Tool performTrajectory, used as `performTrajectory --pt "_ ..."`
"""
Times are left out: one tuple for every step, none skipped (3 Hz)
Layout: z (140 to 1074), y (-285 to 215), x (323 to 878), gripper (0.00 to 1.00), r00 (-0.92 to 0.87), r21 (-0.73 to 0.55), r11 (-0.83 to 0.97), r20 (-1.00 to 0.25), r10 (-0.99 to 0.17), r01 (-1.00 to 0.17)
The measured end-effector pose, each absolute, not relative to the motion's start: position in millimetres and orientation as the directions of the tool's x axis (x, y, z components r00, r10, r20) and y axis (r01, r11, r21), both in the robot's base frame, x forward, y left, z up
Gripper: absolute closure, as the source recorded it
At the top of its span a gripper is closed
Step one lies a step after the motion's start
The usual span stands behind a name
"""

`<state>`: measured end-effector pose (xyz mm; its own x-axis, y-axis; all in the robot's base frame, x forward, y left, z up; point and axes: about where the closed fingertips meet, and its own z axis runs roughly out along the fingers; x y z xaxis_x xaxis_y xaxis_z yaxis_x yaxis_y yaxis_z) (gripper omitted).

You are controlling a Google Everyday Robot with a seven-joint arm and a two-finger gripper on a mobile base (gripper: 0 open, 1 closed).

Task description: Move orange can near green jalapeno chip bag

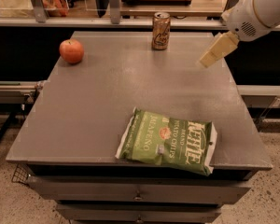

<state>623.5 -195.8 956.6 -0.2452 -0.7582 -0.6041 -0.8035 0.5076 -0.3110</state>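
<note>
**Orange can at far edge, chip bag at near edge**

The orange can [161, 30] stands upright at the far edge of the bench [107, 101], its dark script unreadable. The green jalapeno chip bag [168, 141] lies flat at the near edge, well apart from it, printed "KETTLE BRAND POTATO CHIPS" and "JALAPEÑO". 1 red apple [71, 51] sits far left. The gripper [210, 56] hangs right of the can, touching nothing; whether it is spread or closed cannot be told.

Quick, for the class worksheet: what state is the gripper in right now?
Gripper: open or closed cannot be told; it hangs above the table, right of the orange can, not touching it.
</note>
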Motion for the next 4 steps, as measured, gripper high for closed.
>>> performTrajectory --pt "948.8 -189.3 637.3 0.00 -0.246 -0.303 0.538 -0.646 -0.723 -0.786" --pt "944.1 -166.4 710.0 0.00 -0.232 -0.232 0.645 -0.802 -0.550 -0.728" --pt "943.3 -150.7 763.1 0.00 -0.205 -0.176 0.701 -0.882 -0.424 -0.691" --pt "933.3 -137.8 811.7 0.00 -0.192 -0.125 0.757 -0.929 -0.316 -0.642"
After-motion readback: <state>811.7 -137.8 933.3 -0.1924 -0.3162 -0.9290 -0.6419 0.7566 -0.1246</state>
